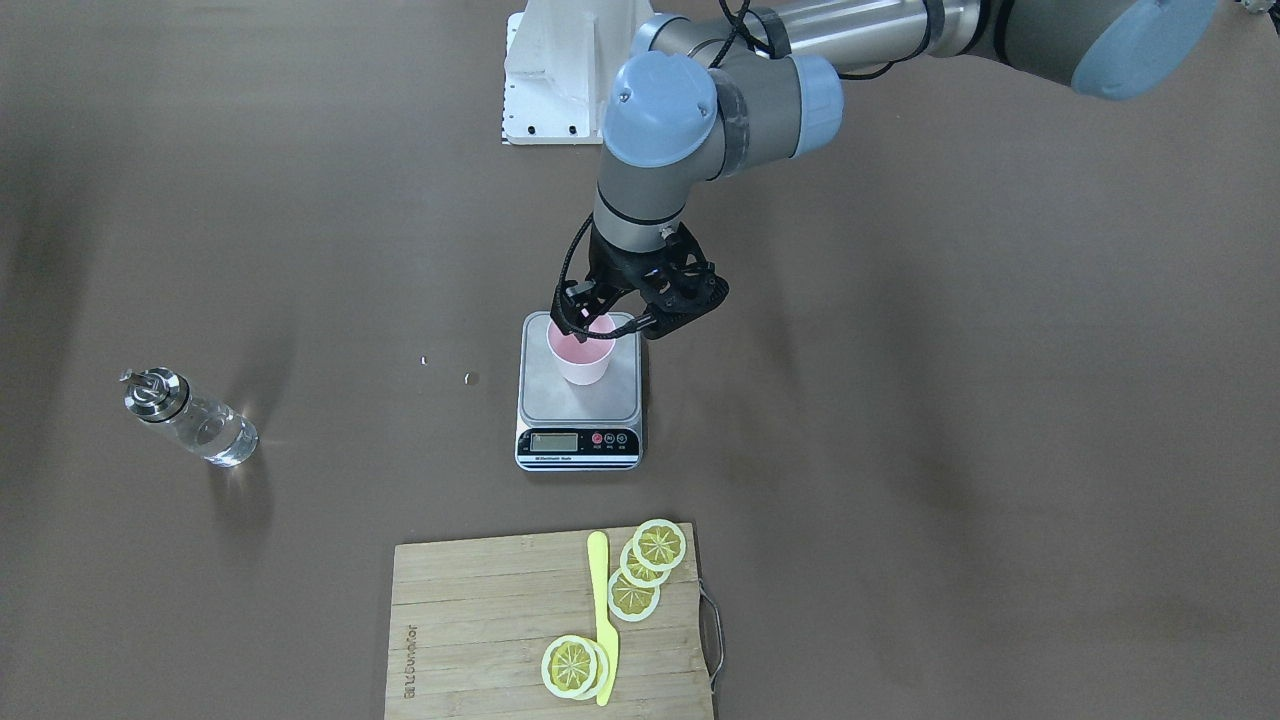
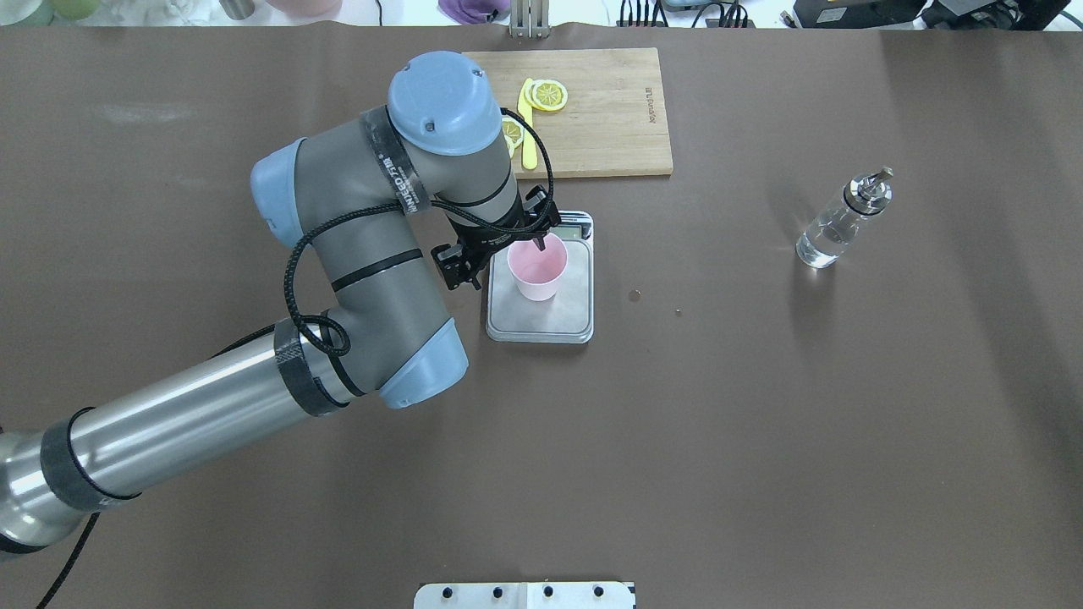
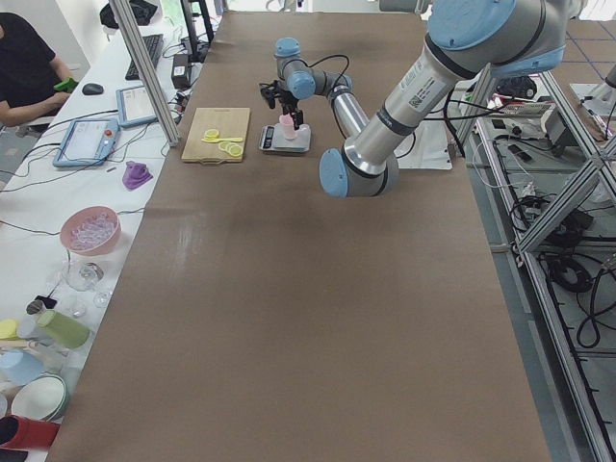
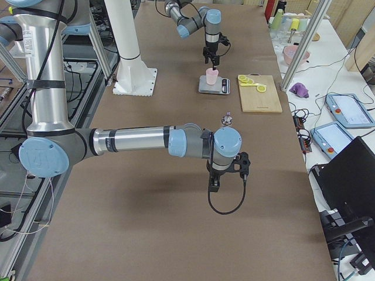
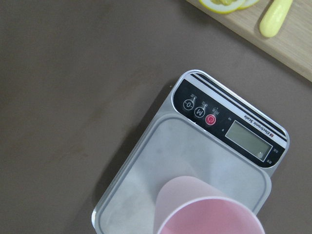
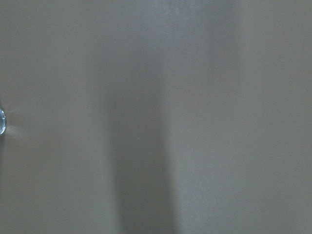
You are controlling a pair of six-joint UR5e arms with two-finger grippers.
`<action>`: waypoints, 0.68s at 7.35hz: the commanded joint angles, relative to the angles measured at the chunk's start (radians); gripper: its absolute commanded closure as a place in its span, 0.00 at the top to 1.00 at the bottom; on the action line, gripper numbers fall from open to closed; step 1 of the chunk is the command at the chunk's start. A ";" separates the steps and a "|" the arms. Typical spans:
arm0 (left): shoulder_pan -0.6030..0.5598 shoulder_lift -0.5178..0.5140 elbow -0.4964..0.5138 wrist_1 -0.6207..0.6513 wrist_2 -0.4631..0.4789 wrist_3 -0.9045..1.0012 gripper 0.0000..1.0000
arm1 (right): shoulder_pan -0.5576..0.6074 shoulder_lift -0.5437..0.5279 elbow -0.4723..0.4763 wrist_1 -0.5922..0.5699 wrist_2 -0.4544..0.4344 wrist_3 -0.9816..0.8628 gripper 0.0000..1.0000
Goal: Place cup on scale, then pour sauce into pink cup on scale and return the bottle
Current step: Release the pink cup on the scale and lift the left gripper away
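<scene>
A matte brown sheet covers the whole worktop (image 2: 761, 440). It is smooth apart from faint streaks of sheen and two small specks (image 2: 635, 294) just beside the scale, at about 3 o'clock of it in the overhead view. The scale (image 2: 558, 320) sits mid-worktop with its black display strip at the 12 o'clock end. The cup (image 2: 537, 272) stands upright on the silver platform.

The left claw (image 1: 605, 322) hangs over the cup with its jaws spread wider than the rim. One finger (image 2: 539, 244) is at the rim's edge, and I cannot tell whether it touches.

The bottle (image 2: 838, 222) stands well apart, at 3 o'clock of the scale, with clear sauce (image 2: 819, 244) inside and its metal cap on. At 12 o'clock of the scale lies a wooden cutting board (image 2: 609, 127) carrying lemon slices (image 2: 548, 95) and a yellow knife (image 2: 529, 148).

The right claw (image 4: 227, 174) hangs above bare sheet near the bottle. Only the side camera shows it, and it is wide open.

Past the worktop's far edge runs a white bench (image 3: 38, 207) holding a pink bowl (image 3: 89, 229), cups and tablets (image 3: 87, 140). A person (image 3: 24, 67) in a black top sits there. Aluminium frames (image 3: 539, 202) and cables flank the robot's side.
</scene>
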 commanded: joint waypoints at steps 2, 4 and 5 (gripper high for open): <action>-0.032 0.033 -0.072 0.023 -0.009 0.002 0.97 | 0.000 0.002 0.018 0.000 0.002 -0.005 1.00; -0.056 0.113 -0.201 0.104 -0.010 0.074 0.98 | 0.000 -0.012 0.073 0.000 0.005 0.004 1.00; -0.072 0.148 -0.227 0.106 -0.010 0.094 0.98 | 0.000 -0.027 0.105 0.000 0.003 0.005 1.00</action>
